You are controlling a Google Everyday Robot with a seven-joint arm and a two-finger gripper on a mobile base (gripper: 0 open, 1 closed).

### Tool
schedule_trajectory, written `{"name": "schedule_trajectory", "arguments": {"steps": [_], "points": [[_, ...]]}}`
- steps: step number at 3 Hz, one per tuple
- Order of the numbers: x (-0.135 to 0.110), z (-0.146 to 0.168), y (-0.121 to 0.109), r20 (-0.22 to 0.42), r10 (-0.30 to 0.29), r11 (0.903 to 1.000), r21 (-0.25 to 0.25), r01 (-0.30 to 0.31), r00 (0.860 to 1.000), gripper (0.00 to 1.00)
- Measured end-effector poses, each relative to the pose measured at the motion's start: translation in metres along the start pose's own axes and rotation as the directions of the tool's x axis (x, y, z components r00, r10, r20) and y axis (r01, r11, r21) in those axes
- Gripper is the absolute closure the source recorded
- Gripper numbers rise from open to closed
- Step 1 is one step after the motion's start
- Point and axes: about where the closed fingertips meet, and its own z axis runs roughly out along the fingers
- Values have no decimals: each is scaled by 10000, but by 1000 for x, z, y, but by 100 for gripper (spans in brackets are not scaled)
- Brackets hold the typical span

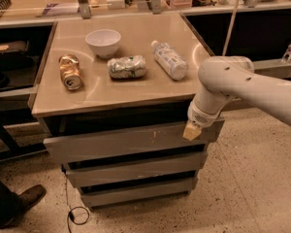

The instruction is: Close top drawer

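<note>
The top drawer (121,142) is a wide grey metal drawer with a flat, handle-less front and pale scratches right of centre. It stands pulled out a little from under the tan cabinet top (136,89), with a dark gap above it. My gripper (192,131) hangs from the white arm that comes in from the right. Its pale tip rests against the right end of the drawer front.
On the cabinet top lie a white bowl (103,41), a crushed gold can (70,72), a crumpled green can (126,67) and a plastic bottle (169,59). Two shorter drawer fronts (136,171) sit below. A person's shoe (19,203) is at lower left, and a cable (72,212) lies on the floor.
</note>
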Motion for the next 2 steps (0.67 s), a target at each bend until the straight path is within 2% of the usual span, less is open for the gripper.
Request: {"name": "schedule_trajectory", "arguments": {"steps": [2], "points": [[0,0,0,0,0,10000,-1,0,10000,35]]}}
